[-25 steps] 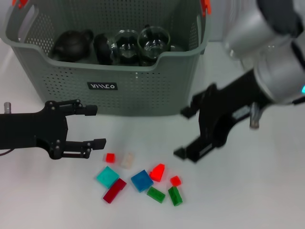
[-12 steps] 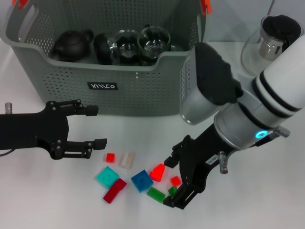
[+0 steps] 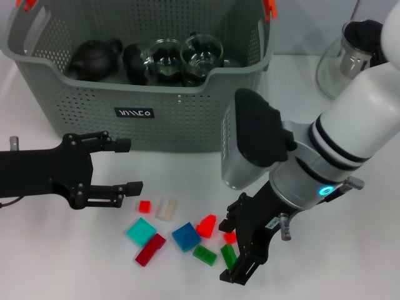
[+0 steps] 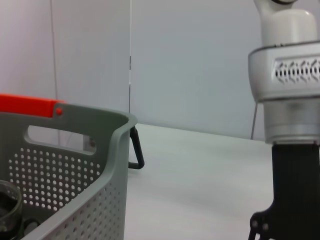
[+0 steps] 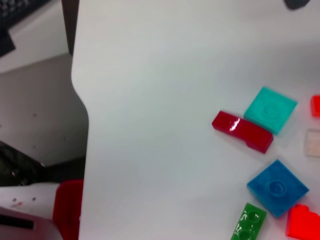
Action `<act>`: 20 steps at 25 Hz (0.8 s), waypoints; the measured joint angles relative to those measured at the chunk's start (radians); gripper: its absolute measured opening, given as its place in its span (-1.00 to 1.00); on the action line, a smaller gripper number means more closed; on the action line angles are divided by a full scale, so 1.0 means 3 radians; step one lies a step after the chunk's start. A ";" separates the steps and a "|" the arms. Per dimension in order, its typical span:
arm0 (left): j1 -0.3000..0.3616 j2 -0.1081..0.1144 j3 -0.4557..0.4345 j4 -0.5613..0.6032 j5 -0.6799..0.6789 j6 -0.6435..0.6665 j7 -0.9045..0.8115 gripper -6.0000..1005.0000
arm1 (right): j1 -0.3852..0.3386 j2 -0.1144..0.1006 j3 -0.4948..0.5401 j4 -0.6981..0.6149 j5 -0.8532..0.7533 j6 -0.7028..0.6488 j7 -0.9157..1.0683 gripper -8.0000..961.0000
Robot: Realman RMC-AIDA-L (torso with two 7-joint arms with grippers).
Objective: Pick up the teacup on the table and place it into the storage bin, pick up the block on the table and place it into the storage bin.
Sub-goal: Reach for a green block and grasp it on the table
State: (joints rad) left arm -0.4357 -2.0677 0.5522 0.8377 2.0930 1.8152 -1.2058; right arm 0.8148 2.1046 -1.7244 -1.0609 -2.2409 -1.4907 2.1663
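Blocks point(image 3: 185, 236) all on the table, lower centre of frame; none binned yet. Storage bin point(image 3: 187, 115), upper left, already holds glass cups and dark teapots. Right gripper point(image 3: 239, 247) spread wide, empty, over the blocks. Left gripper point(image 3: 128, 165) wide, empty, mid-left.

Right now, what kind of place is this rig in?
Probably a lab or test bench, not a home: a bare white table, plain pale walls, and staged props, namely a storage bin of teaware and loose toy blocks.
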 joint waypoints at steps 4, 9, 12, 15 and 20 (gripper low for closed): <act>-0.0009 0.0008 -0.0025 -0.0050 0.0006 -0.0020 0.0003 0.65 | 0.0079 0.0000 -0.0221 0.0138 -0.0011 0.0208 -0.0006 0.97; 0.0001 0.0007 -0.0045 -0.0053 -0.0002 -0.0024 0.0007 0.65 | 0.0086 0.0008 -0.0379 0.0151 -0.0015 0.0367 -0.0048 0.97; 0.0004 0.0005 -0.0051 -0.0065 -0.0003 -0.0026 0.0008 0.65 | 0.0086 0.0010 -0.0480 0.0152 -0.0016 0.0468 -0.0062 0.97; 0.0005 0.0005 -0.0052 -0.0077 -0.0003 -0.0027 0.0009 0.65 | 0.0085 0.0010 -0.0563 0.0157 -0.0017 0.0547 -0.0092 0.97; 0.0005 0.0005 -0.0074 -0.0087 -0.0001 -0.0028 0.0010 0.65 | 0.0083 0.0008 -0.0578 0.0187 -0.0022 0.0570 -0.0123 0.97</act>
State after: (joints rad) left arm -0.4341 -2.0663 0.5300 0.8117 2.0926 1.8069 -1.2028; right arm 0.8396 2.1070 -1.8978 -1.0048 -2.2474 -1.3198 2.1294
